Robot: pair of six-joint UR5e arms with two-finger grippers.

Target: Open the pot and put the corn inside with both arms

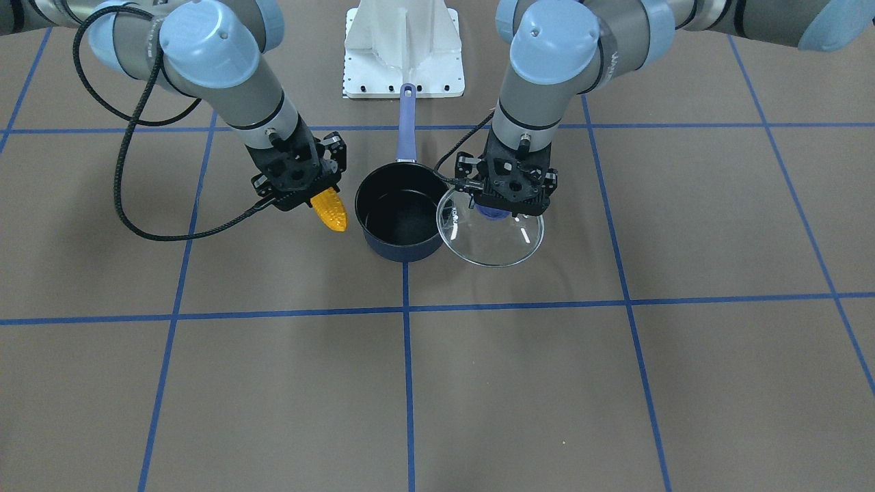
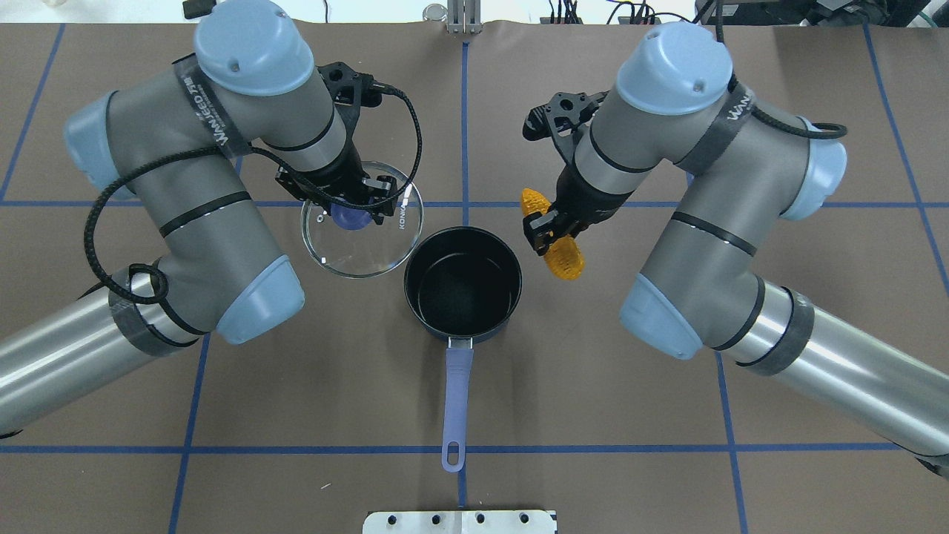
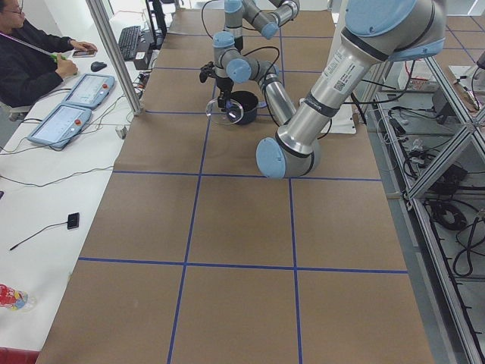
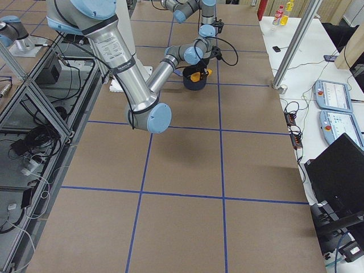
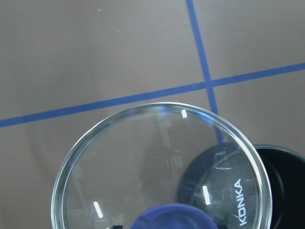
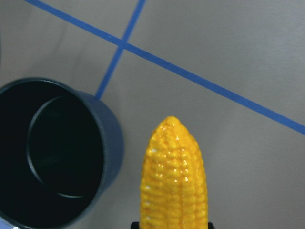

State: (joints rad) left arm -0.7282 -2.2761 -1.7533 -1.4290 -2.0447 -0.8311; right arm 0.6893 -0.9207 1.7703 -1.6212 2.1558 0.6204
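The lid (image 2: pixel 361 241) is held beside the open pot (image 2: pixel 463 289) by the left gripper (image 2: pixel 350 209). The corn (image 2: pixel 561 256), clasped by the right gripper (image 2: pixel 547 226) just beside it, is next to be moved over and released.

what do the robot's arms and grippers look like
The left arm and right arm are grey tubes with light-blue joint caps, silver lower segments and black bands with white lettering. The left gripper and right gripper are black, angular and two-fingered. A black braided cable loops along each arm.
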